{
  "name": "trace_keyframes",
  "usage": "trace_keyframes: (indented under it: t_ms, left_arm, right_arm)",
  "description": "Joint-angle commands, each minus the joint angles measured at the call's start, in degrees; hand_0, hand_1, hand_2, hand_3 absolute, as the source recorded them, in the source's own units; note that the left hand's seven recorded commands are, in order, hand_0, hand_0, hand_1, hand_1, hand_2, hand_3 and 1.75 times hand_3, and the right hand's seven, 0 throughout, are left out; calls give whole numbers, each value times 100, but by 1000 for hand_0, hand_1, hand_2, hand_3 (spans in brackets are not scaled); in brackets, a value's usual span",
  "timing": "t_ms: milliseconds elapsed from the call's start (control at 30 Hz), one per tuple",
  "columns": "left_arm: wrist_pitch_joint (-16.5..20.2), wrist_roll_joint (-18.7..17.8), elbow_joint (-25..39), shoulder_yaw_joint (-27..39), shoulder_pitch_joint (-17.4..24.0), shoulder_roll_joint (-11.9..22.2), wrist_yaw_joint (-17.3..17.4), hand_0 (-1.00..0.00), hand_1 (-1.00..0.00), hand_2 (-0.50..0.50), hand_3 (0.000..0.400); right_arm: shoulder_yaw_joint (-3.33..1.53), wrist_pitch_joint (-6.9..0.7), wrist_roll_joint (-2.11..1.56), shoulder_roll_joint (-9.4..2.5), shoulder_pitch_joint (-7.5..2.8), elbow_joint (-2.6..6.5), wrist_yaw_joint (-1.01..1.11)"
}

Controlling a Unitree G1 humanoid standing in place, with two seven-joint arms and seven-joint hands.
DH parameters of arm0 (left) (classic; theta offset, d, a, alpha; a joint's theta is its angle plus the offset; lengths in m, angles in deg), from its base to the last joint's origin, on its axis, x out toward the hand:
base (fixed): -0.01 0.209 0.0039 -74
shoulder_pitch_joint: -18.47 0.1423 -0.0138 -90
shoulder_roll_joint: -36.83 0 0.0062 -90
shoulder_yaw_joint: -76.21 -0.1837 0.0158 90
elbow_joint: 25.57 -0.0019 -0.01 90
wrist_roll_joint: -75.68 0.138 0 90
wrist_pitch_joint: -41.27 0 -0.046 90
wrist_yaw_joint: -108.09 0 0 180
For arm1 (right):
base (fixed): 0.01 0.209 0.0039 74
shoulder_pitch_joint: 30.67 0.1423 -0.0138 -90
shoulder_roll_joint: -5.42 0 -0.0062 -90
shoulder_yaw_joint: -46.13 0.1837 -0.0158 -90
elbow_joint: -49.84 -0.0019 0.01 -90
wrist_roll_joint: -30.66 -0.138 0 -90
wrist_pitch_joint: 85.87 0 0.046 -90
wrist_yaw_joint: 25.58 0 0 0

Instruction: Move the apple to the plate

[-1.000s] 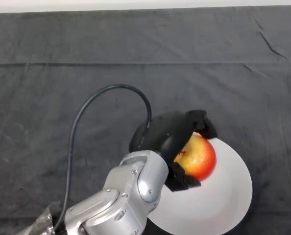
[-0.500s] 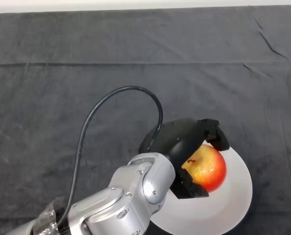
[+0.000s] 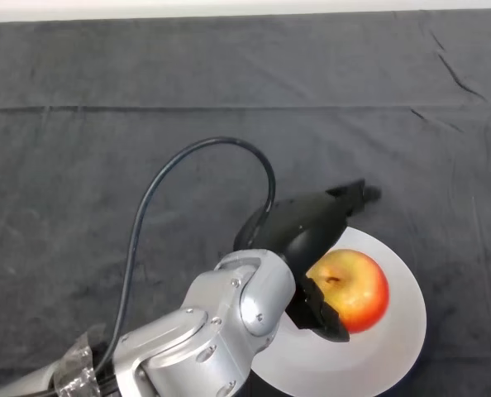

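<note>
A red and yellow apple (image 3: pixel 355 291) sits on a white plate (image 3: pixel 392 351) at the lower right of the head view. My left hand (image 3: pixel 299 227) is just left of the apple, over the plate's left edge. Its fingers (image 3: pixel 349 197) are stretched out straight beyond the apple's far side and do not wrap it. The thumb (image 3: pixel 321 314) lies against the apple's near left side. The hand is open. The silver-grey arm (image 3: pixel 221 331) comes in from the lower left and hides the plate's left part.
A dark cloth (image 3: pixel 105 149) with a few creases covers the whole table. A pale strip (image 3: pixel 245 8) runs along the far edge of the table.
The hand has moved the apple a little further right and down onto the plate. Its fingers, curled round the apple before, have straightened and let it go.
</note>
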Motion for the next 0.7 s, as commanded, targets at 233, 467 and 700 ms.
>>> trace_keyframes:
  t_ms: [233, 467, 700]
  left_arm:
    - [21, -49, 194, 767, -233, 116, -58, 0, 0, 0, 0]
    - [-285, 66, 116, 1399, 29, 77, -498, 0, 0, 0, 0]
    - [-468, 191, 184, 2009, 306, 33, -981, 0, 0, 0, 0]
  right_arm:
    - [72, -6, -163, 80, -116, -47, 13]
    - [71, -5, -162, 76, -119, -54, 12]
    - [70, -4, -161, 71, -123, -65, 9]
